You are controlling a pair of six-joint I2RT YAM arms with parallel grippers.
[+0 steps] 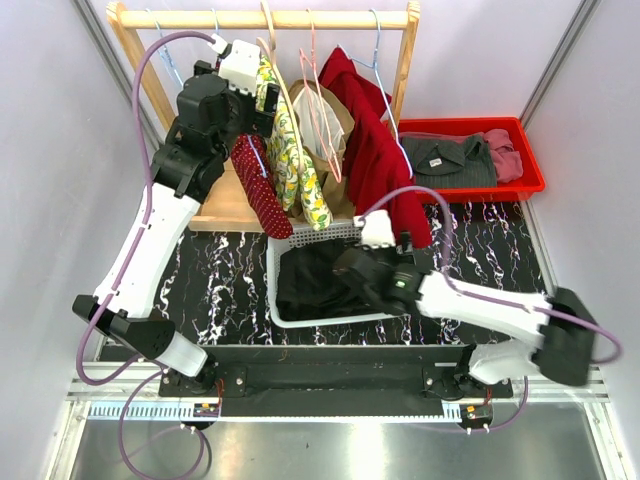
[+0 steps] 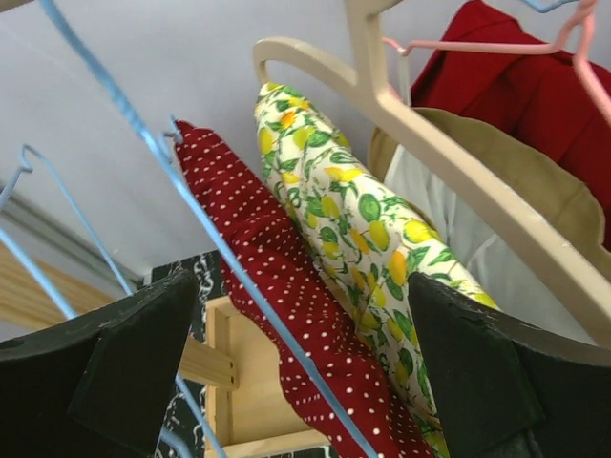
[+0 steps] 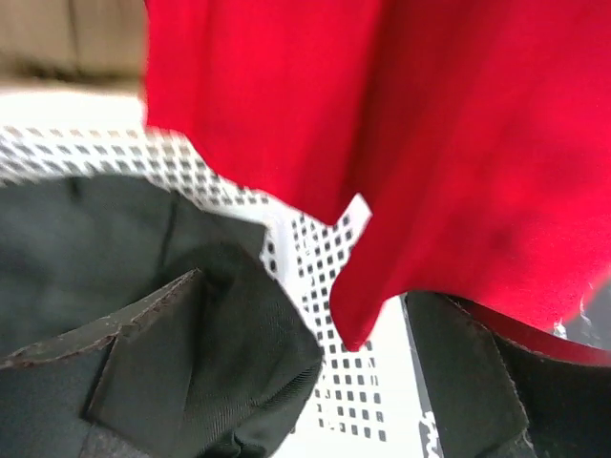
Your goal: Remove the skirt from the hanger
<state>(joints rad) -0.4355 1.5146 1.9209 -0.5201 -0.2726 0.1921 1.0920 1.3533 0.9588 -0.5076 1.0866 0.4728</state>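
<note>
A red polka-dot garment (image 1: 262, 190) hangs on a thin blue hanger (image 2: 220, 243), next to a lemon-print garment (image 1: 295, 160) on a beige hanger (image 2: 458, 172). My left gripper (image 1: 258, 108) is raised at the rack and open. In the left wrist view its jaws (image 2: 301, 353) stand wide on either side of the polka-dot cloth (image 2: 277, 277) and the lemon print (image 2: 372, 229), not touching them. My right gripper (image 1: 345, 268) is open and empty over the white basket (image 1: 330, 232), just below the hem of a red jacket (image 3: 382, 114).
The wooden rack (image 1: 260, 18) also holds a beige and white garment (image 1: 325, 115) and the red jacket (image 1: 375, 150). Black cloth (image 1: 310, 280) lies in the basket. A red bin (image 1: 470, 124) at the right holds a grey shirt (image 1: 450, 160).
</note>
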